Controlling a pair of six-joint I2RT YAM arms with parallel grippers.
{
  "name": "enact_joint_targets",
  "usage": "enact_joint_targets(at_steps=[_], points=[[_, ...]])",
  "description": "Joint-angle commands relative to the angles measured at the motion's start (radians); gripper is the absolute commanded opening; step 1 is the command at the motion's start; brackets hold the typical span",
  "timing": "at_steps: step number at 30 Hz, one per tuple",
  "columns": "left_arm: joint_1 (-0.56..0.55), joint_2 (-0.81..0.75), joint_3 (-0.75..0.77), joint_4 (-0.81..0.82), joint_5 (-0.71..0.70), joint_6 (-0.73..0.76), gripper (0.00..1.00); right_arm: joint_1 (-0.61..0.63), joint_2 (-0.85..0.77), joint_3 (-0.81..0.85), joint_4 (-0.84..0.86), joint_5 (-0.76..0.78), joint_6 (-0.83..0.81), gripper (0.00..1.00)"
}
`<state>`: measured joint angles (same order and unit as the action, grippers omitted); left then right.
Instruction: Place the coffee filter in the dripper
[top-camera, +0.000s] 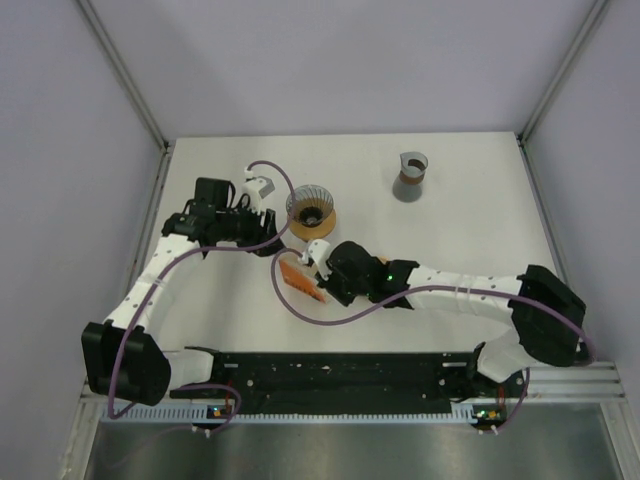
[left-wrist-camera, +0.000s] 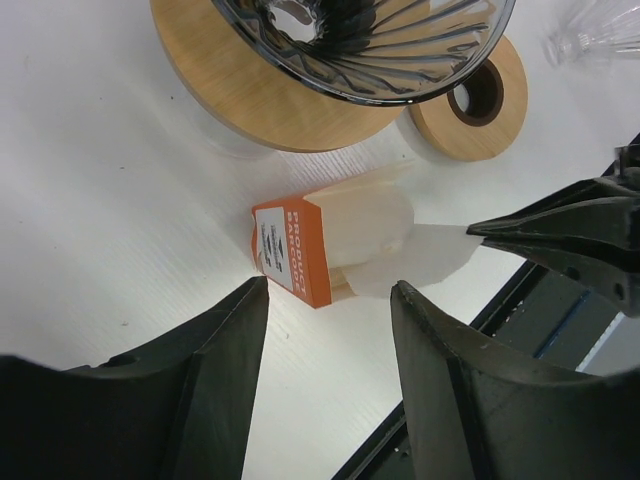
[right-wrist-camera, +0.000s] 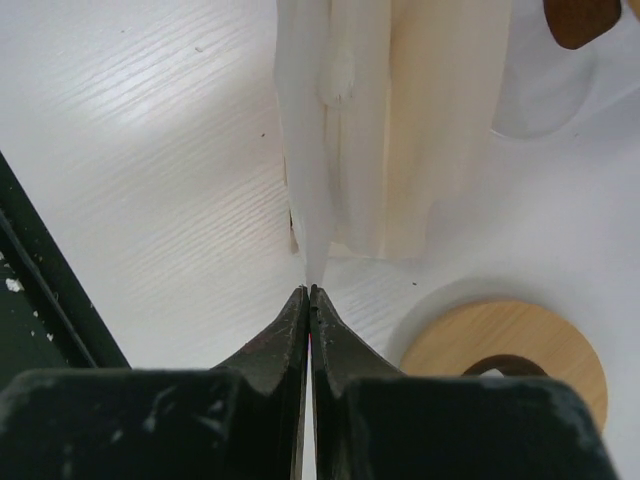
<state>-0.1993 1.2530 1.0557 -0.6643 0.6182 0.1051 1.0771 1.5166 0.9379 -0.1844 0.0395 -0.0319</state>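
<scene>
Right pincer (right-wrist-camera: 309, 292) pinched shut on a filter (left-wrist-camera: 420, 258) (sticking out of the box (left-wrist-camera: 290, 250)) mid-counter (top-camera: 470, 230), nearside of the dripper (top-camera: 311, 210); left pincer (left-wrist-camera: 328, 290) open, empty.

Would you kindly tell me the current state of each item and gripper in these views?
dripper: upright, no filter inside.
filter box: lying on its side, open, filters sticking out.
coffee filter: pinched at one edge, not yet in the dripper.
right gripper: shut on the coffee filter.
left gripper: open, holding nothing.
grey cup: upright, apart from both arms.
</scene>
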Motion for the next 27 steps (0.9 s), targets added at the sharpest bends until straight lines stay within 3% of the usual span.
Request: enact_joint_targets(at_steps=[1, 16, 22, 27], points=[[-0.003, -0.021, 0.052, -0.004, 0.002, 0.024, 0.58, 0.004, -0.111, 0.022, -0.064, -0.010, -0.039, 0.00], [-0.002, -0.033, 0.193, -0.136, 0.015, 0.119, 0.68, 0.004, -0.295, 0.049, -0.196, 0.060, -0.167, 0.00], [-0.003, -0.050, 0.269, -0.244, 0.103, 0.205, 0.69, 0.004, -0.366, 0.059, -0.202, 0.085, -0.298, 0.00], [-0.072, -0.084, 0.343, -0.325, 0.124, 0.264, 0.71, 0.006, -0.386, 0.120, -0.214, 0.057, -0.370, 0.00]])
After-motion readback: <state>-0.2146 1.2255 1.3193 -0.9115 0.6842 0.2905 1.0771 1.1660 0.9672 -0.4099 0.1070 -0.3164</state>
